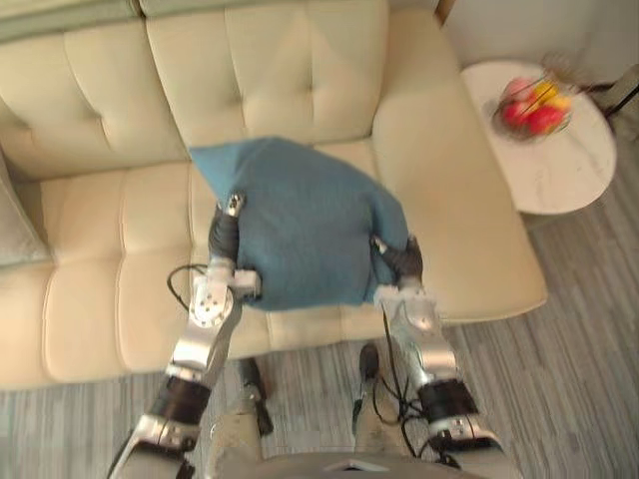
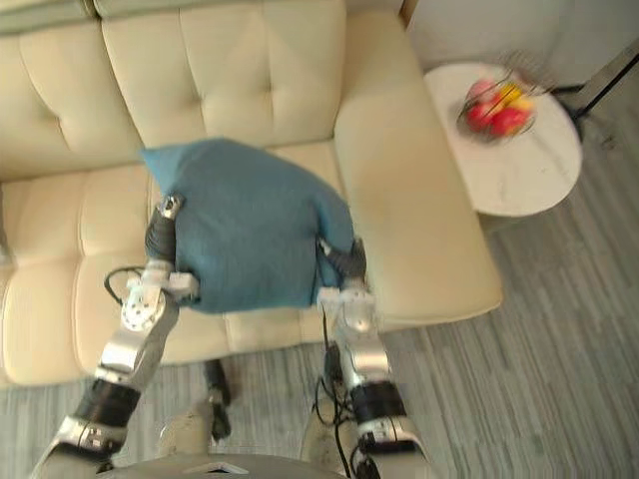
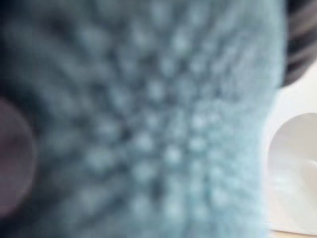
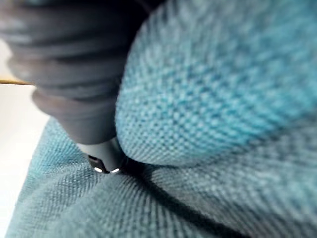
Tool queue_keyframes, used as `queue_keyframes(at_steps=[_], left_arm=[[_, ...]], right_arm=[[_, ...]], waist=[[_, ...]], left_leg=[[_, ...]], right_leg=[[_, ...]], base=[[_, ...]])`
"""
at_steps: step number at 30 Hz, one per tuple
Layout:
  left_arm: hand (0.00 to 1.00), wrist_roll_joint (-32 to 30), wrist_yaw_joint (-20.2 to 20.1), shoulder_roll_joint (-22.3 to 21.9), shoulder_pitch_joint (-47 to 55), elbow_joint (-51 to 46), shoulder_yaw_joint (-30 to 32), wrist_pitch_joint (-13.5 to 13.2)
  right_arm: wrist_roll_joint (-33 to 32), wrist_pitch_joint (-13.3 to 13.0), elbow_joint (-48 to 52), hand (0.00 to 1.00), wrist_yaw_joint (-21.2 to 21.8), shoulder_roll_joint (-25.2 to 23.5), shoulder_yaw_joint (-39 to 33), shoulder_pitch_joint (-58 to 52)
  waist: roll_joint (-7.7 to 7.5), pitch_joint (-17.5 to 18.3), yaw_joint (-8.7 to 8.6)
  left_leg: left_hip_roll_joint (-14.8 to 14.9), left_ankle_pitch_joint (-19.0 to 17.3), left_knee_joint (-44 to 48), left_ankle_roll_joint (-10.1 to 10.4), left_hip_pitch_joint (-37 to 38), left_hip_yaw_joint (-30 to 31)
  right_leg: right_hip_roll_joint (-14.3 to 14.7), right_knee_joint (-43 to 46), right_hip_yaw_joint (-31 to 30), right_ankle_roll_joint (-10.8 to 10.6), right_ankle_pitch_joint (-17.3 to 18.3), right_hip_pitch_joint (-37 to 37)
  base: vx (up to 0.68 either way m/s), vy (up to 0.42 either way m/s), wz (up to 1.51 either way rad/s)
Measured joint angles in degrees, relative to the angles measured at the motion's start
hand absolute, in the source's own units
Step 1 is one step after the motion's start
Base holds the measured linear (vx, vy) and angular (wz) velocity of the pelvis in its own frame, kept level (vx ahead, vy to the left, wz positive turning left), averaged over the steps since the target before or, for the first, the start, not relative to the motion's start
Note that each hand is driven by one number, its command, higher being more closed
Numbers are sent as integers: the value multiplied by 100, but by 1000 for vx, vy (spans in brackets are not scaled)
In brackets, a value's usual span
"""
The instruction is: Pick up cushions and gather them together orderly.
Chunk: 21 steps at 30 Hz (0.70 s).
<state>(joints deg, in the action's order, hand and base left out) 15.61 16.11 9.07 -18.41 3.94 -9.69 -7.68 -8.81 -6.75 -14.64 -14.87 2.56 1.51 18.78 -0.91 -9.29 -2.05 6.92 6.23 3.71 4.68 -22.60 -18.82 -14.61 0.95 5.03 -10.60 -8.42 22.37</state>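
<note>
Now the blue cushion [image 1: 305, 225] is in the air over the seat of the cream sofa [image 1: 100, 239], between the two hands of the robot. The left hand [image 1: 224, 237] presses on the cushion's left side and the right hand [image 1: 402, 261] is at its lower right corner, so the cushion sits squeezed between them. For both hands the grasping part is sunk into the cloth or behind it, so I cannot tell if they are clenched or released. In the right wrist view the dark ribbed cover pushes into a deep fold of the blue woven cloth. The cushion is turned on a slant: one sharp corner points up to the backrest and to the robot's left. Its long axis goes diagonally from this corner down to the right hand, near the front edge of the seat. The lower edge of the cushion is almost level between the two wrists. A pale grey cushion [image 1: 15, 225] lies at the left end of the sofa, well apart from the blue one. Beside the right armrest stands a round white side table [image 1: 564, 170] with a wire bowl of fruit [image 1: 532, 105] on it, on the grey striped floor [image 1: 579, 359].
</note>
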Motion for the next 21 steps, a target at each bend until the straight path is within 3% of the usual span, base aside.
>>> queue_keyframes(at_steps=[3, 7, 8, 9, 14, 15, 21], left_arm=[[100, 1, 368, 80, -746, 258, 191, -33], [100, -3, 740, 442, -2258, 674, 185, -303], [0, -4, 794, 554, -2657, 784, 197, -363], [0, -9, 885, 657, -3105, 886, 248, -408], [0, -114, 1053, 738, -4171, 1474, 290, -523], [0, -115, 1137, 782, -4499, 1770, 295, -517], [0, -261, 1474, 789, -5454, 2514, 465, -468]], right_arm=[[-85, -1, 9, 100, -386, -160, -137, 808], [-21, -31, 15, 100, -877, -282, -642, 2315], [35, -44, 14, 100, -1021, -281, -745, 2717], [86, -55, 14, 0, -1172, -281, -863, 3202], [492, -90, -84, 0, -1639, -235, -1243, 4256], [625, -120, -534, 0, -1831, -229, -1411, 4764], [1080, -31, -1252, 0, -2476, -184, -1707, 5772]], waist=[[16, -81, 54], [60, -356, 186], [63, -473, 227], [93, -666, 231], [195, -884, 245], [238, -975, 204], [302, -1251, 221]], left_leg=[[7, 44, 41, -9, -272, 40], [1, 209, 51, -38, -719, 177], [-12, 282, -25, -37, -756, 188], [-36, 361, -110, -26, -764, 269], [-96, 711, -545, 35, -943, 573], [-128, 844, -714, 43, -940, 649], [-165, 971, -815, 20, -1084, 823]], right_leg=[[-1, 131, 11, 6, 4, 295], [-7, 249, 45, 15, -7, 706], [-7, 252, 47, 27, -27, 768], [-13, 252, 74, 31, -34, 780], [-13, 255, 229, 33, -35, 995], [-25, 256, 302, 32, -35, 1026], [-54, 255, 433, 31, -35, 1127]], base=[[-46, -6, 6], [-44, -11, 14], [-35, -15, 15], [-19, -13, 13], [2, -18, 21], [4, 0, 20], [10, 3, 11]])
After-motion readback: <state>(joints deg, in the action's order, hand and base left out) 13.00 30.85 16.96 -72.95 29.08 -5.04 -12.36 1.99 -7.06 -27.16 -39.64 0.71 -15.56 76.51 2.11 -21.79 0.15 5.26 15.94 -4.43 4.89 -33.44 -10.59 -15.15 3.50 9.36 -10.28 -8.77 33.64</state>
